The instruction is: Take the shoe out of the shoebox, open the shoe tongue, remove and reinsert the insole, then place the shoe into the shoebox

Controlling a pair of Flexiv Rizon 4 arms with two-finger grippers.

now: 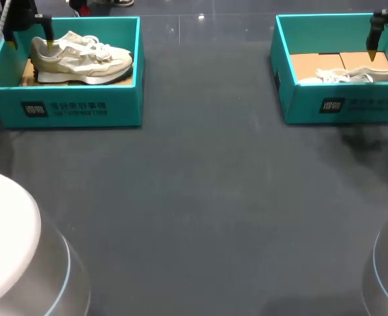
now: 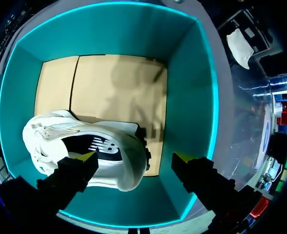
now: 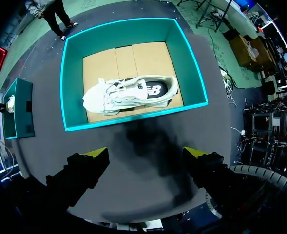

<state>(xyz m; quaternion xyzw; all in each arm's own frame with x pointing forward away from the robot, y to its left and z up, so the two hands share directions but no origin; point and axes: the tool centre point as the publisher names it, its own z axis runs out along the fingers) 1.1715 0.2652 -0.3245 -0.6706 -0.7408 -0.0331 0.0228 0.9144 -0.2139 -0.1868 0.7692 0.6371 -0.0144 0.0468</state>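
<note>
At the far left corner of the tabletop (image 1: pixel 200 197) stands the left box (image 1: pixel 82 108), teal, with the left shoe (image 1: pixel 82 59) lying inside it on its sole, toe toward the middle of the table. The left gripper (image 2: pixel 134 157) is down in that box at the shoe's heel end. Its fingers stand wide apart, one yellow tip over the heel and the other out near the box wall, so it holds nothing. In the wrist view I cannot tell whether the near tip touches the shoe.

At the far right corner is the right box (image 1: pixel 352 105), with the right shoe (image 1: pixel 352 76) lying along its near wall, laces loose on top. The right gripper (image 3: pixel 145 153) hangs high above the table on the near side of this box, fingers spread wide and empty, well apart from the shoe.

As I read it, the task is at its very first step. Neither shoe is out of its box, no tongue looks pulled open, and no insole lies anywhere on the table. The left side looks closest to a start, with its fingers set about the heel for a grasp. Lifting the shoe out, opening the tongue, pulling and refitting the insole, and putting the shoe back all appear to remain.
</note>
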